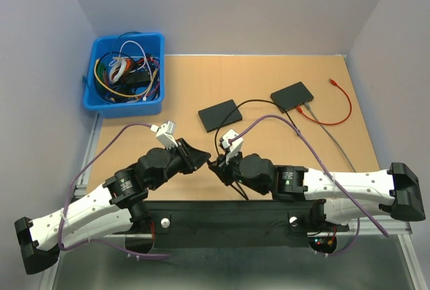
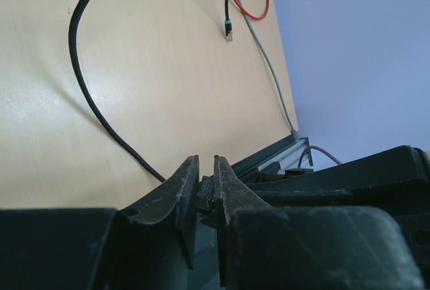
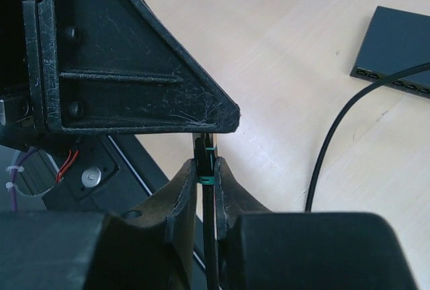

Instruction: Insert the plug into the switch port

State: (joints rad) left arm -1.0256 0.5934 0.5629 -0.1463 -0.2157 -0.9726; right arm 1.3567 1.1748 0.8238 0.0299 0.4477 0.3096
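**Plug pinched where the two claws meet**

The plug (image 2: 205,195) shows only as a small dark piece clamped between the tips of the left claw (image 2: 206,162). That claw's fingers stand almost together, with just that piece in the slit between them.

From above, both claws meet tip to tip over the near middle of the wooden surface (image 1: 188,88), just beyond the arm bases. The right claw (image 3: 206,166) comes in from the opposite side. Its fingers press on the black cable (image 3: 329,149) at a green band (image 3: 209,181), directly under the left claw's body.

From the claws the black cable curves away across the surface toward the right-hand switch (image 1: 292,95). A second flat black switch (image 1: 220,114) lies to its left. Both switches are well apart from the plug and farther back on the surface. A row of ports is visible along one switch's edge in the right wrist view.
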